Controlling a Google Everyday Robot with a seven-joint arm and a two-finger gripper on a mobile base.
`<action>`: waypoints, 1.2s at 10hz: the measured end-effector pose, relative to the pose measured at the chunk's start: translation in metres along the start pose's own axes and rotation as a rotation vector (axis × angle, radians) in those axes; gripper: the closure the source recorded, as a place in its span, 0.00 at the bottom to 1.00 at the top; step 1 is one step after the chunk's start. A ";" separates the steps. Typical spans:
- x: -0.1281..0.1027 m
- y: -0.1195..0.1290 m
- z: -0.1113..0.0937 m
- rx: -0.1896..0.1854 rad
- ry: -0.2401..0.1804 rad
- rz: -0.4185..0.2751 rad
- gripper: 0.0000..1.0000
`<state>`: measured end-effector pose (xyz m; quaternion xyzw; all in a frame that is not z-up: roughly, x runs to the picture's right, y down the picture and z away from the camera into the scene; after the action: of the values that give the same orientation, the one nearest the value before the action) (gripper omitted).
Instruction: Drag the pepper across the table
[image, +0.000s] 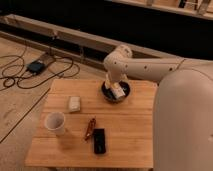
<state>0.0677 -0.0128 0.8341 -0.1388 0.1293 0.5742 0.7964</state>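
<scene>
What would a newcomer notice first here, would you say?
The big white arm reaches in from the right, its tool at the dark bowl on the far edge of the table. Mid-table lies a red pepper beside a black phone, a white mug further left.

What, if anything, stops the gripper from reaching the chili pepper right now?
Probably nothing, so yes. The gripper hangs over the dark bowl far back on the table; the chili pepper lies on open wood between there and the near edge. The black phone lies close beside it, yet leaves its top free.
</scene>
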 end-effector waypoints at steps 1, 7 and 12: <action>0.011 0.009 -0.003 0.000 0.012 0.007 0.28; 0.100 0.095 -0.015 -0.041 0.126 -0.009 0.28; 0.154 0.153 -0.023 -0.096 0.188 -0.046 0.28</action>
<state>-0.0313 0.1603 0.7448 -0.2327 0.1725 0.5457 0.7864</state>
